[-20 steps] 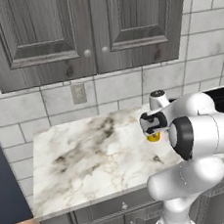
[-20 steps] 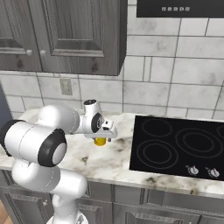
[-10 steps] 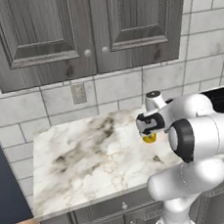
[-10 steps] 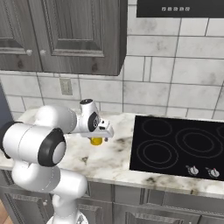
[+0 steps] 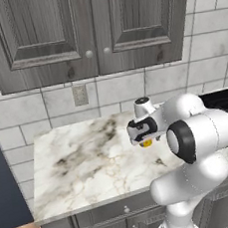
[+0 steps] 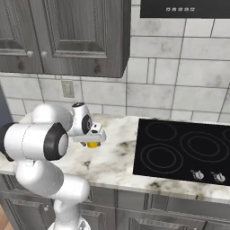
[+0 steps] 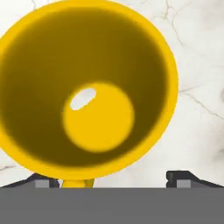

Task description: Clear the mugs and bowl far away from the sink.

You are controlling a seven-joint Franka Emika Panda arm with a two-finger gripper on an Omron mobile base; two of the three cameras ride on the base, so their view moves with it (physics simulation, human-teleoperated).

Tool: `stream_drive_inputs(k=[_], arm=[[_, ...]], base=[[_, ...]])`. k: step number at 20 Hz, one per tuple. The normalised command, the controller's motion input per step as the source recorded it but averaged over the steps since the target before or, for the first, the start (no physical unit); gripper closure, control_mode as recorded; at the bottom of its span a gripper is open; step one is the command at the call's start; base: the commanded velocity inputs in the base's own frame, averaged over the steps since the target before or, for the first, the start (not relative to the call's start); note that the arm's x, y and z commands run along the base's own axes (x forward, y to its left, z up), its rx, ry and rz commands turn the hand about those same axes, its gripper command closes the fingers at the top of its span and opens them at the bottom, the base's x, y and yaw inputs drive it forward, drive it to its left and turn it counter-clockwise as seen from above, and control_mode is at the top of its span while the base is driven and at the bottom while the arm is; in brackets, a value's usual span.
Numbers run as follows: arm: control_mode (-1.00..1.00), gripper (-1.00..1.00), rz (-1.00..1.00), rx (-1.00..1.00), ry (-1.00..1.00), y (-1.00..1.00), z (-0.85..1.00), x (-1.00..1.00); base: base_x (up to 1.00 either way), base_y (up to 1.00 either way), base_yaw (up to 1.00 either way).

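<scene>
Yellow mug (image 7: pixel 87 89) | it stands upright on the worktop (image 5: pixel 81 164), below the gripper | jaws (image 5: pixel 145 141) open, not holding it | well clear of any sink; judge it ready to grasp.

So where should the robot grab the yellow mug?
Best by the rim, coming from straight above. The mug stands upright on the counter with its mouth open to the hand view, so one finger can probably go inside and one outside the thin wall. The pincer already hangs right over it.
</scene>
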Motion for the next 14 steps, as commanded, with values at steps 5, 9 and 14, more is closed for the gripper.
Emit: stream_drive_inputs(k=[5, 9, 14], arm=[[-1.0, -1.0, 0.03, 0.01, 0.09, 0.39, -0.29, -0.05], [-1.0, -1.0, 0.0, 0.05, 0.0, 0.01, 0.2, -0.09], [-1.0, -1.0, 0.0, 0.02, 0.0, 0.0, 0.37, -0.19]], base=[[0.0, 0.0, 0.0], [0.0, 0.0, 0.0], [0.0, 0.0, 0.0]])
